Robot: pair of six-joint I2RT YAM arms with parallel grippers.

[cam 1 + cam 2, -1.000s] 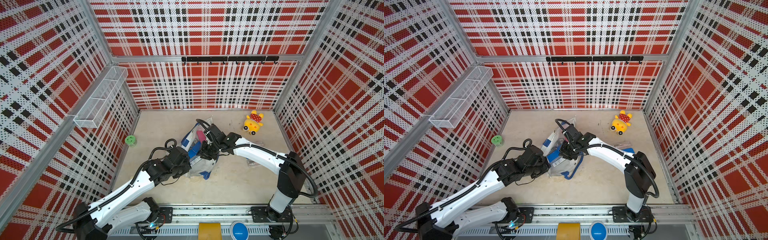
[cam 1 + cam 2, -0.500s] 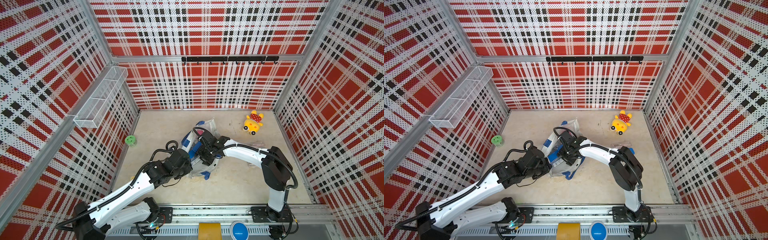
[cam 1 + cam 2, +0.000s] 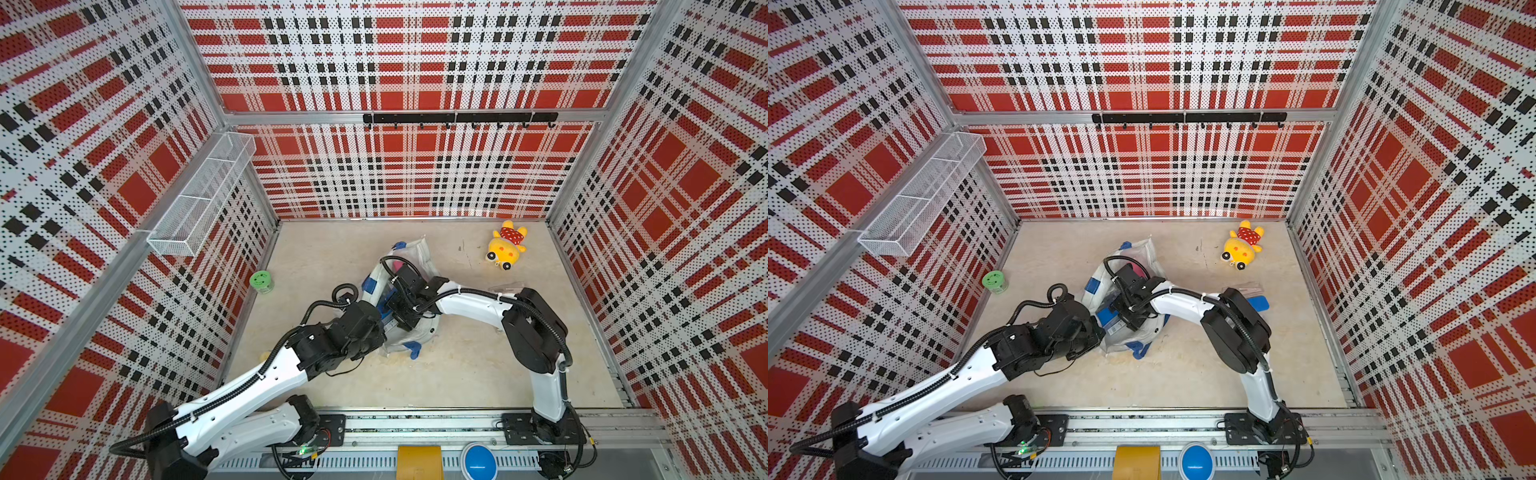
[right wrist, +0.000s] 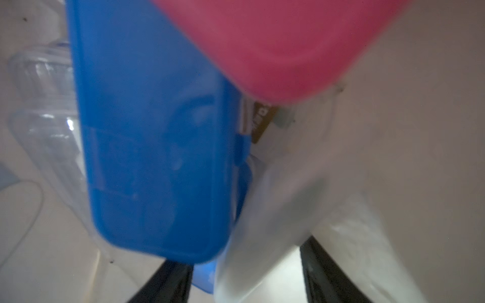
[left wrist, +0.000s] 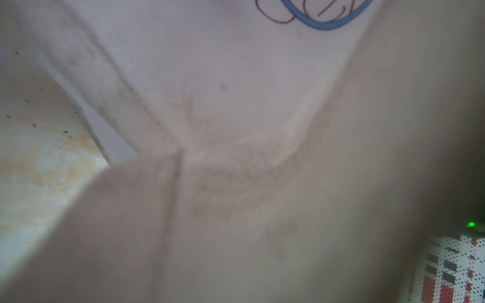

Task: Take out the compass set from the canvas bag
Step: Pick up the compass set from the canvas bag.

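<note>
The off-white canvas bag [image 3: 415, 253] [image 3: 1142, 253] lies crumpled mid-floor, blue tabs showing. My left gripper [image 3: 376, 332] sits at its near edge; bunched canvas [image 5: 223, 86] fills the left wrist view and hides the jaws, which are shut on the fabric. My right gripper [image 3: 401, 320] [image 4: 238, 251] is inside the bag's mouth, its black fingers [image 4: 168, 280] apart, with a pale fold and a blue corner between them. Before it lie a blue translucent case [image 4: 157, 147], a pink case [image 4: 275, 39] and a clear case [image 4: 44, 110]. I cannot tell which is the compass set.
A yellow plush toy [image 3: 505, 247] lies at the back right, and a green roll [image 3: 261, 281] sits by the left wall. A clear packet [image 3: 1246, 289] and a blue piece [image 3: 1260, 303] lie behind the right arm. A wire basket [image 3: 203, 195] hangs on the left wall.
The right gripper has pushed further into the bag toward the left arm, its elbow folding in, and its fingers stand wider apart. The left arm holds still.
</note>
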